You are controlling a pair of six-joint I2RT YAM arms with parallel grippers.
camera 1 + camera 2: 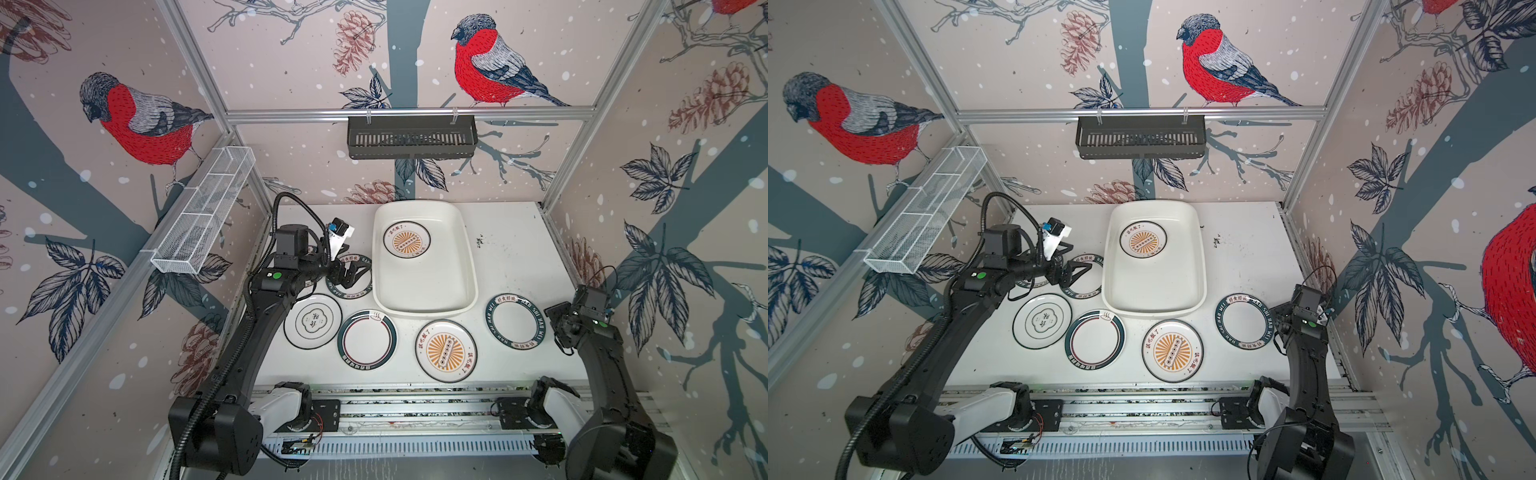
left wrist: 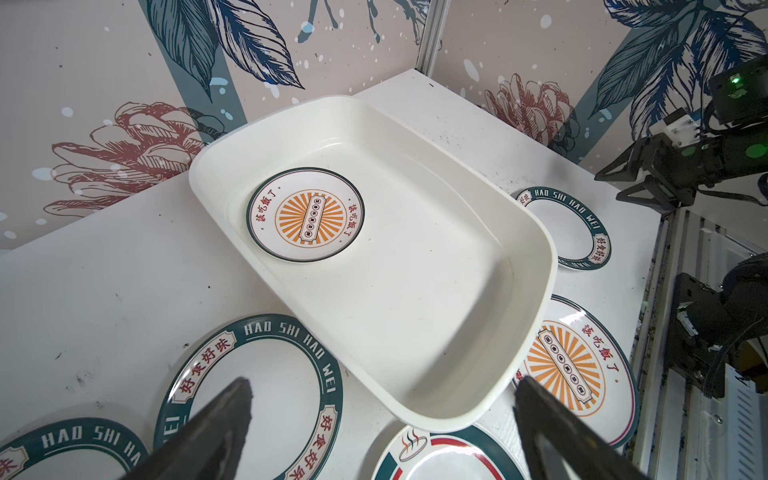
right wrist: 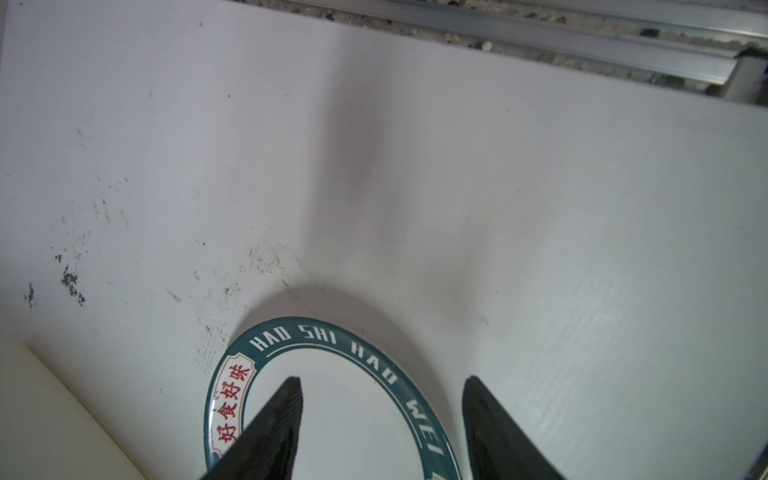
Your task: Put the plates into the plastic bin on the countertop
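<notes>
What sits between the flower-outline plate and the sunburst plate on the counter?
The green-ringed plate lies flat between the flower plate and the sunburst plate. Both top views show it.

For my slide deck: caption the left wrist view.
Left gripper, fingers open, above a lettered plate beside the plastic bin holding one sunburst plate.

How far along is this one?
Done: one sunburst plate lies in the plastic bin. In hand: nothing gripped; the open left gripper hovers over a lettered plate, the open right gripper over a second lettered plate. Remaining: six on the countertop, those two plus a third lettered plate, flower-outline plate, green-ringed plate and second sunburst plate.
</notes>
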